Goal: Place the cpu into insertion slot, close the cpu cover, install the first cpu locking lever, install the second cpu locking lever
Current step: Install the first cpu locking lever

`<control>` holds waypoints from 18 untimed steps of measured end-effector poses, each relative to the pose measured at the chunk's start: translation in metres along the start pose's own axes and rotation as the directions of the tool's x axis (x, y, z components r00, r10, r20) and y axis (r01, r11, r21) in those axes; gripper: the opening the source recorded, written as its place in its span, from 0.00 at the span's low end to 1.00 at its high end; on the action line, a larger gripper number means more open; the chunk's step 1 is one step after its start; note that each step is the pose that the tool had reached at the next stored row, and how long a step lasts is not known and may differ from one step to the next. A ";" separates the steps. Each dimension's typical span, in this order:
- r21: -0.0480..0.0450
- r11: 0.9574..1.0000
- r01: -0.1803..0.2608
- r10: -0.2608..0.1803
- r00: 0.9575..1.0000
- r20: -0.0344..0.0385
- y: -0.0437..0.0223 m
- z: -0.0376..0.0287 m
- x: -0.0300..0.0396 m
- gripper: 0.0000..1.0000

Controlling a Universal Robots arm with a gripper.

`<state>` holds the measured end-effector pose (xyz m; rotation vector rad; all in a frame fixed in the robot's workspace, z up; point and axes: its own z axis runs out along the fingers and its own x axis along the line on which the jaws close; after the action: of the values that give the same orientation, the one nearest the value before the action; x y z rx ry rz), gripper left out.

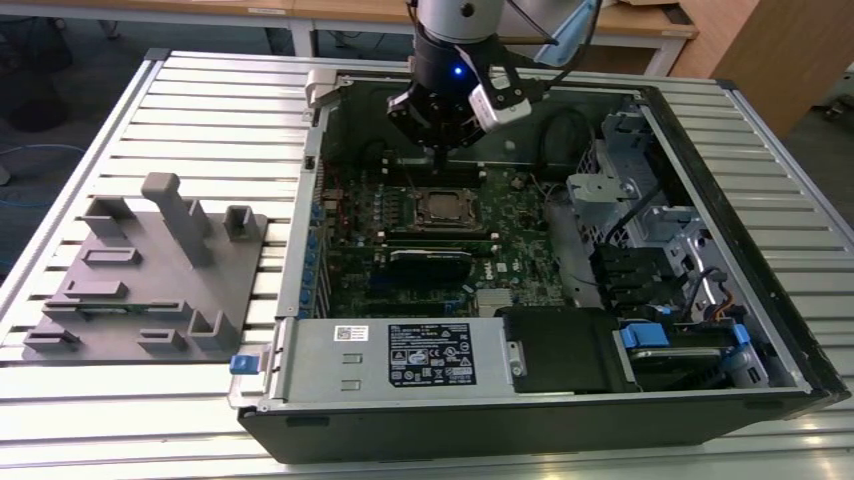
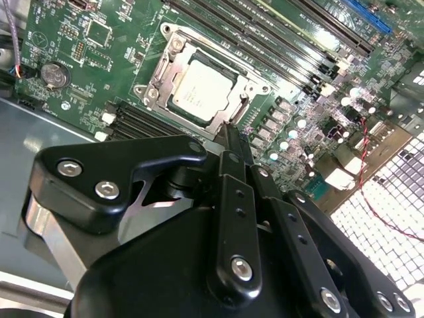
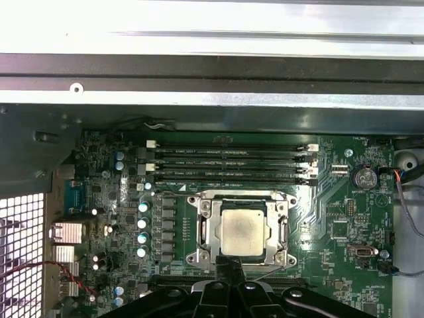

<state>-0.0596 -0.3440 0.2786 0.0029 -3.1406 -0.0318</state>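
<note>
1. The tool (image 1: 442, 165) hangs inside the open computer case (image 1: 747, 200), which lies on its side on the slatted metal tabletop (image 1: 227, 110).
2. In both wrist views the tool's (image 3: 229, 265) fingers are pressed together with nothing seen between them. The tip (image 2: 232, 136) is at the edge of the socket; I cannot tell whether it touches.
3. The cpu (image 3: 243, 230) lies flat in the insertion slot (image 1: 419, 212) on the green circuit board (image 3: 331, 199), dull silver top facing up. There is faint print on the chip (image 2: 202, 89), too small to read.
4. The cpu cover (image 3: 207, 228) lies down around the chip, which shows through its window. I cannot tell whether the levers are latched.
5. Long black memory slots (image 3: 232, 162) run just beside the socket, on the side away from the tool.
6. The power supply (image 1: 320, 360) at the case's near side carries a black-and-white label (image 1: 430, 352); its text is not legible.
7. A grey moulded fixture (image 1: 134, 270) sits on the tabletop at the exterior view's left, apart from the case.
</note>
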 end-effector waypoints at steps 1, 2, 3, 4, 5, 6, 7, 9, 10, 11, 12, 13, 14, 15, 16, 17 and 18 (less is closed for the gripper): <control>0.000 1.000 0.000 0.000 1.000 0.000 0.0000 0.0000 0.0000 0.10; 0.000 1.000 0.000 0.000 1.000 0.000 0.0000 0.0000 0.0001 0.10; 0.000 1.000 0.000 0.000 1.000 0.000 -0.0001 0.0002 0.0006 0.10; 0.000 1.000 0.000 0.000 1.000 0.000 -0.0001 0.0003 0.0013 0.10; 0.000 1.000 0.000 0.000 1.000 0.000 0.0000 0.0005 0.0024 0.10; 0.000 1.000 0.000 0.000 1.000 0.000 0.0000 0.0005 0.0037 0.10; 0.000 1.000 0.000 0.000 1.000 0.000 0.0000 0.0006 0.0048 0.10; 0.000 1.000 0.000 0.000 1.000 0.000 0.0000 0.0006 0.0055 0.10; 0.000 1.000 0.000 0.000 1.000 0.000 0.0000 0.0006 0.0055 0.10; 0.000 1.000 0.000 0.000 1.000 0.000 0.0000 0.0006 0.0056 0.10; 0.000 1.000 0.000 0.000 1.000 0.000 0.0000 0.0006 0.0057 0.10; 0.000 1.000 0.000 0.000 1.000 0.000 0.0000 0.0006 0.0058 0.10; 0.000 1.000 0.000 0.000 1.000 0.000 0.0000 0.0007 0.0064 0.10; 0.000 1.000 0.000 0.000 1.000 0.000 -0.0001 0.0007 0.0075 0.10; 0.000 1.000 0.000 0.000 1.000 0.000 -0.0001 0.0007 0.0087 0.10; 0.000 1.000 0.000 0.000 1.000 0.000 0.0000 0.0008 0.0094 0.10; 0.000 1.000 0.000 0.000 1.000 0.000 0.0000 0.0008 0.0095 0.10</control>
<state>-0.0691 -0.3440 0.2778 0.0029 -3.1408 -0.0318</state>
